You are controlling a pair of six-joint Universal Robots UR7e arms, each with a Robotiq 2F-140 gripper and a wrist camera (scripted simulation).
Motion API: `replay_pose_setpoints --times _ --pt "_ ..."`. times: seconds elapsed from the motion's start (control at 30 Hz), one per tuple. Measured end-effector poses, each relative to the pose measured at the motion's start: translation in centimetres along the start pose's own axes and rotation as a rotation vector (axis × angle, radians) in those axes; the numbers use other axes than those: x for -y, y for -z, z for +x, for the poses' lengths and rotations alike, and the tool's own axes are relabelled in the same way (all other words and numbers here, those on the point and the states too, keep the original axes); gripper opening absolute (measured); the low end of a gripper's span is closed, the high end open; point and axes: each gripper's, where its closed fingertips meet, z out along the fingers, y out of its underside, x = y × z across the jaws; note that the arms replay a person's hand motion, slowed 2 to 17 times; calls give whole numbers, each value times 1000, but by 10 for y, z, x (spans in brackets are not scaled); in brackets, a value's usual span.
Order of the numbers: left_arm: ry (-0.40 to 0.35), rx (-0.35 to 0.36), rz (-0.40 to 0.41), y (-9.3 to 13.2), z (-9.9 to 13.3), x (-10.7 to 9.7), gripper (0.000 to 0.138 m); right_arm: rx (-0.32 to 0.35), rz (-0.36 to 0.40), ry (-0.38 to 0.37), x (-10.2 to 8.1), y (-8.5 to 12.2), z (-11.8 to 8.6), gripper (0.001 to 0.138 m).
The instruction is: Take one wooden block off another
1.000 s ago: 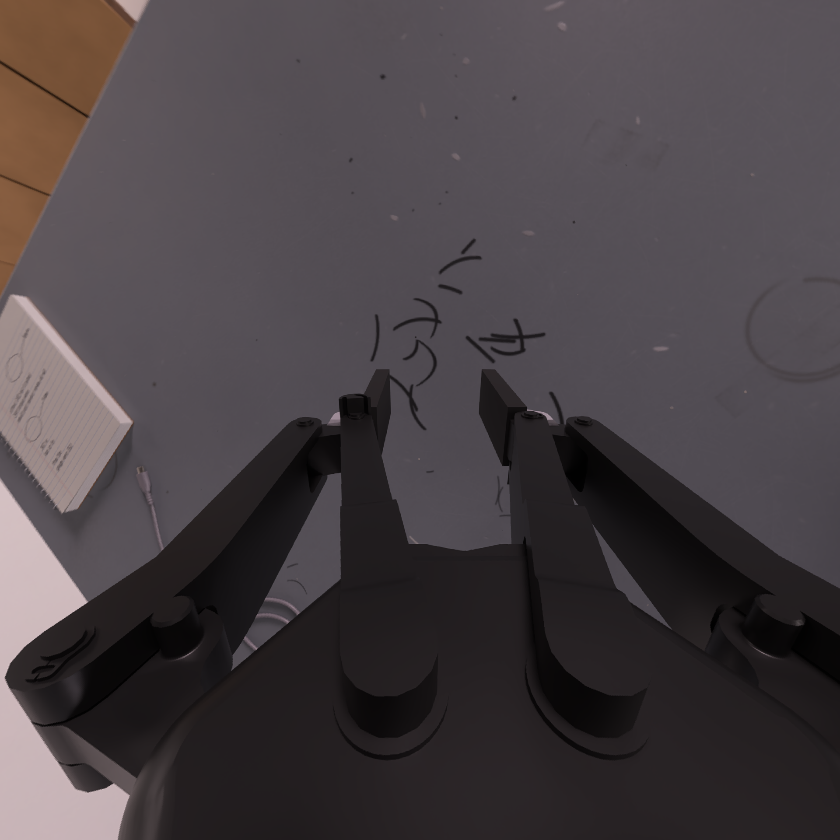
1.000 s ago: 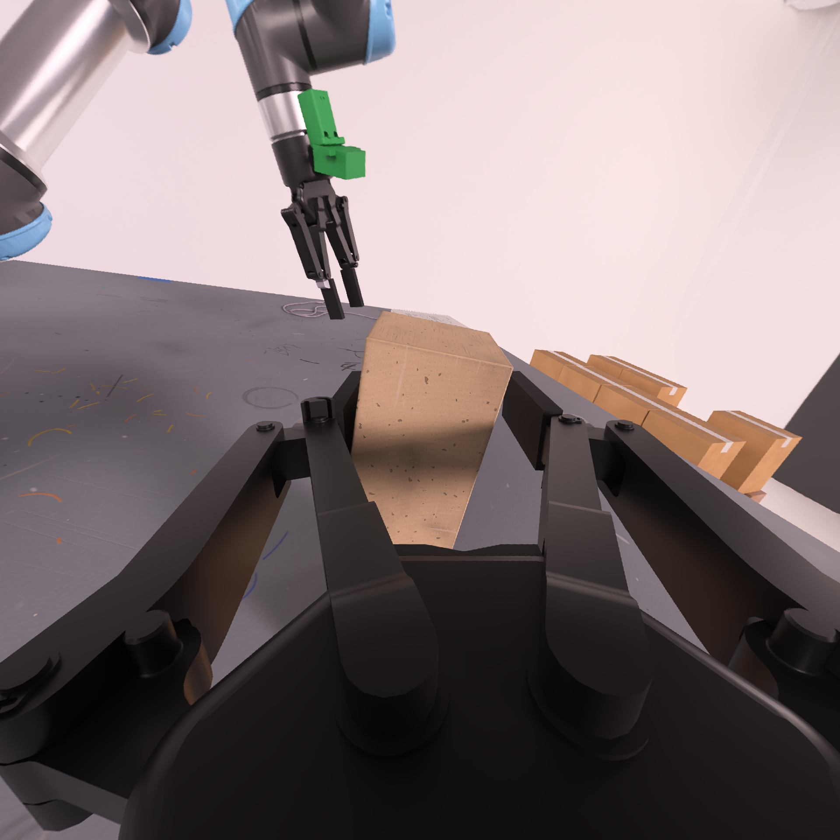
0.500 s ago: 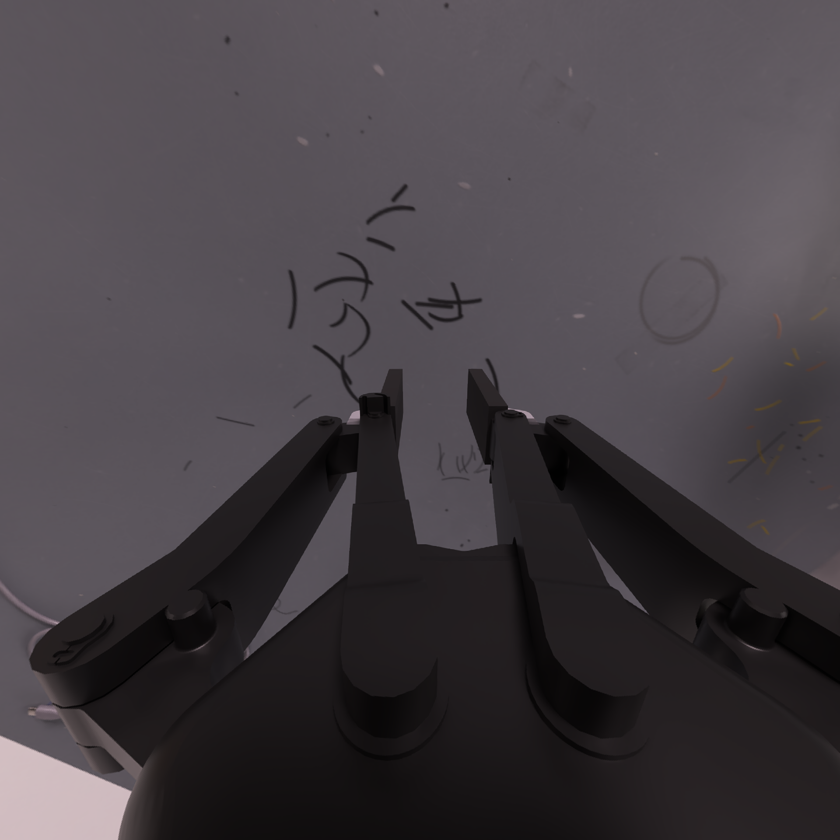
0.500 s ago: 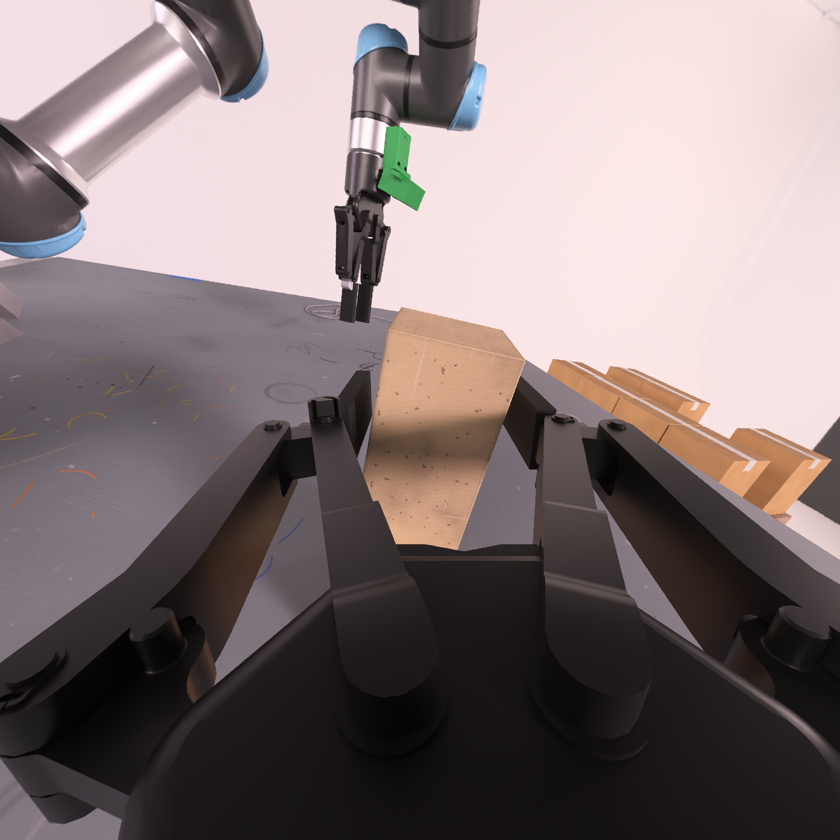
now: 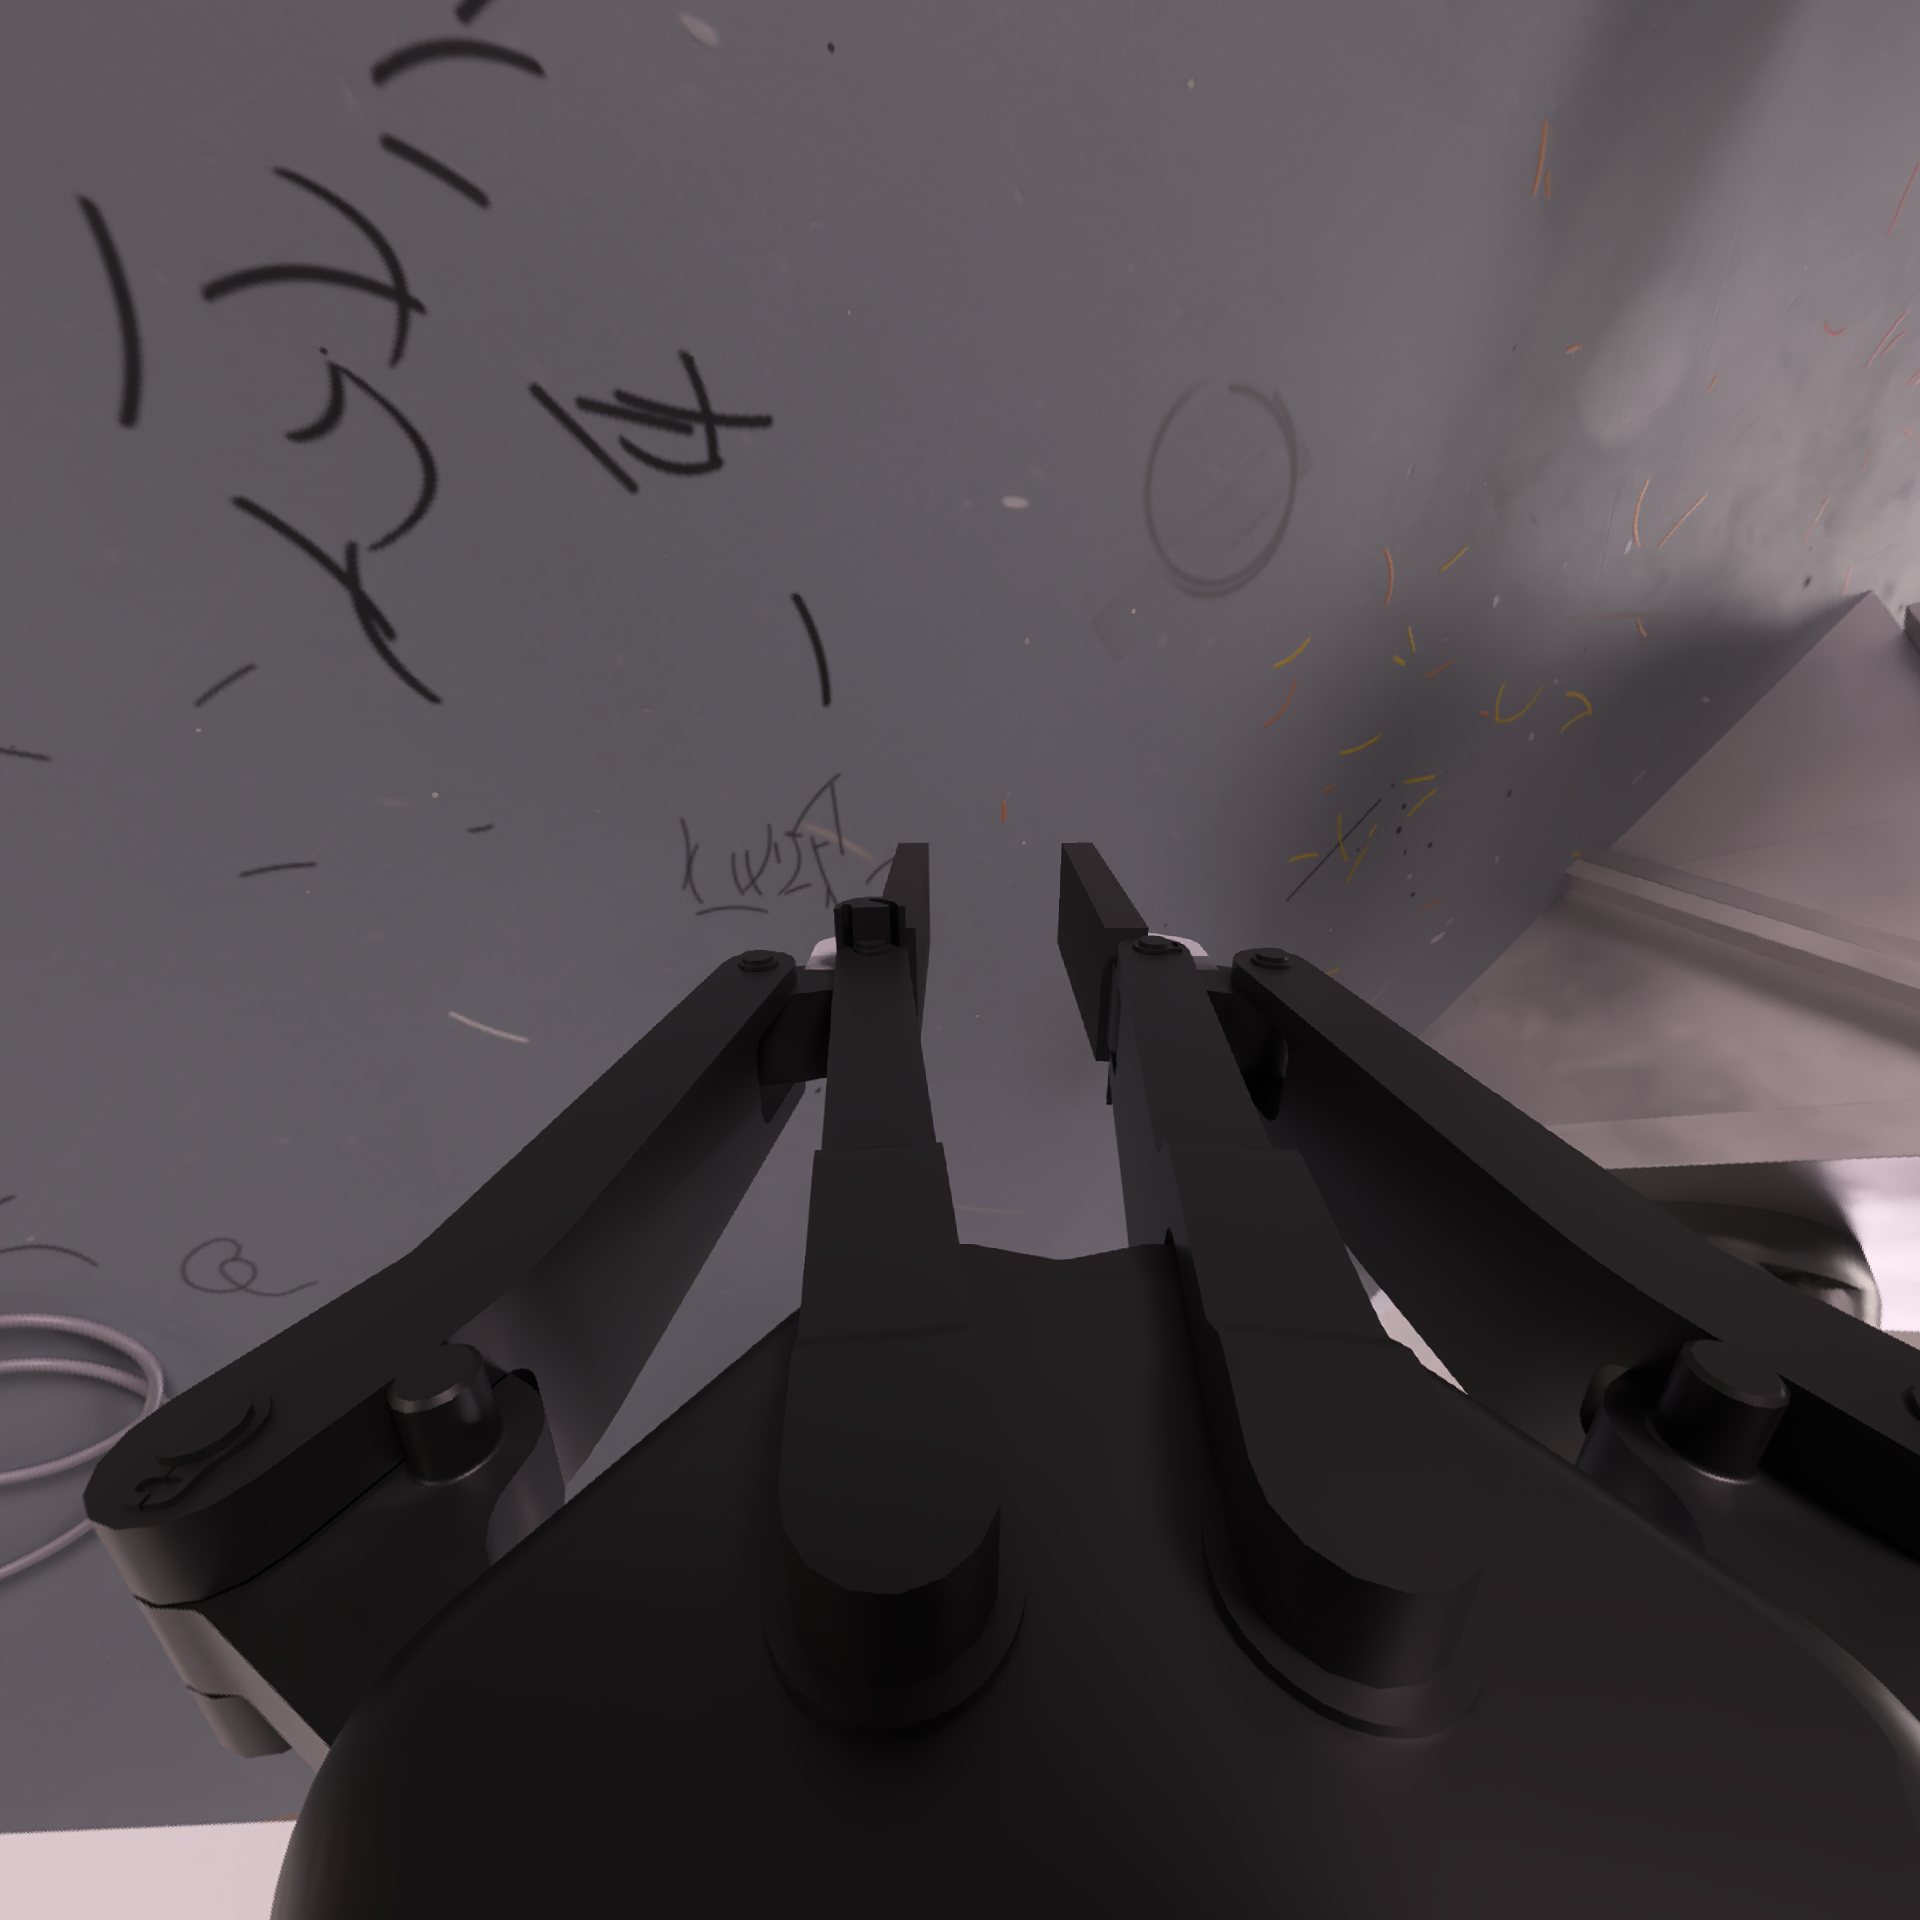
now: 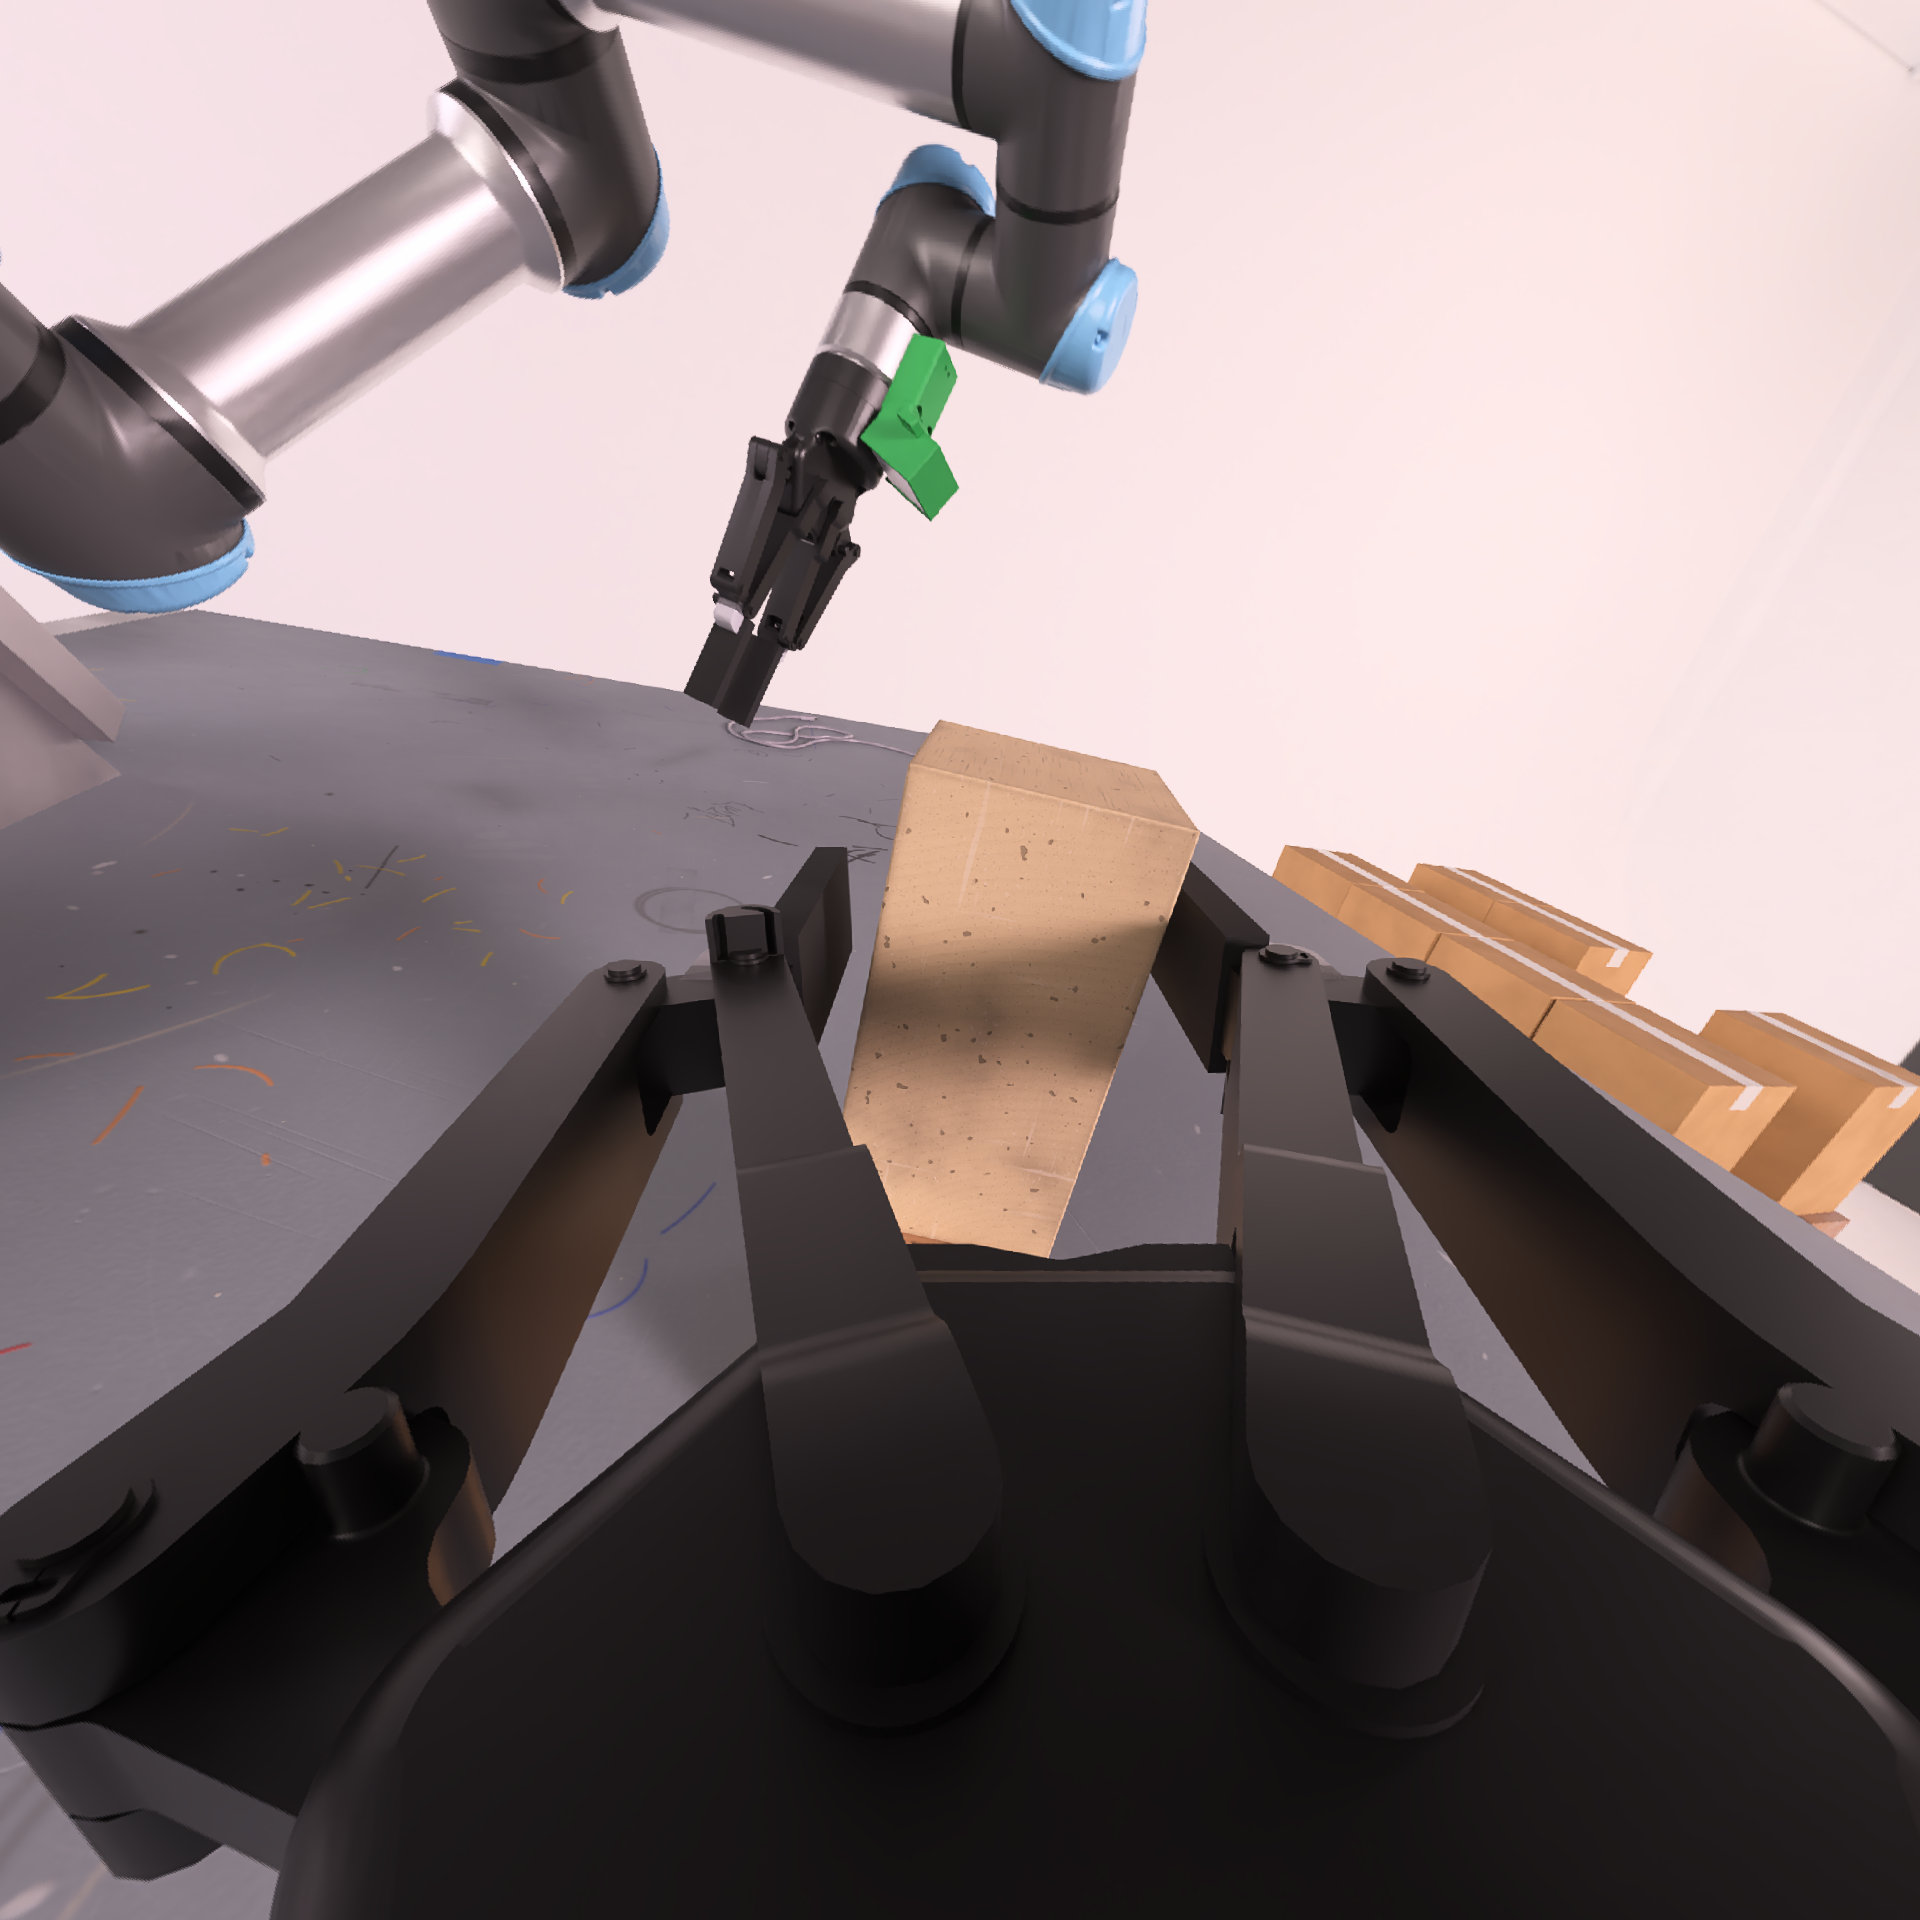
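A tall pale wooden block (image 6: 1018,987) stands between the fingers of my right gripper (image 6: 1013,894), which is open around it; a thin gap shows at the left pad. The block's base is hidden behind the gripper body, where a sliver of darker wood (image 6: 927,1236) shows. I cannot tell what it rests on. My left gripper (image 5: 992,883) is shut to a narrow slit and empty, low over the grey table (image 5: 935,312). It also shows in the right wrist view (image 6: 732,675), beyond the block to the left, tips just above the table (image 6: 312,987).
Cardboard boxes (image 6: 1558,997) lie in a row off the table's right side. The left arm (image 6: 364,270) reaches in from the upper left. A grey metal base (image 5: 1714,935) stands at the right of the left wrist view, and a coiled cable (image 5: 73,1403) lies at the left.
My left gripper has swung across the table, away from the notepad, and tilted, with its jaws narrowing. My right gripper's fingers drew in on the block, then held still.
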Motion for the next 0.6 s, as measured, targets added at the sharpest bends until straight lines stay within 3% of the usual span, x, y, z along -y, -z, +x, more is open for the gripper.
replay_pose_setpoints --times 0.1,0.23,0.43,0.6 --pt "-4 36 73 9 2 3 36 -6 -1 11 1 1 0 75" --pt "-20 120 249 31 0 19 37 -19 -3 34 1 3 0 75" --pt "-9 338 486 70 -23 43 43 -20 4 33 2 6 1 74" --pt "45 508 553 89 -48 52 44 -31 15 30 4 7 3 73"
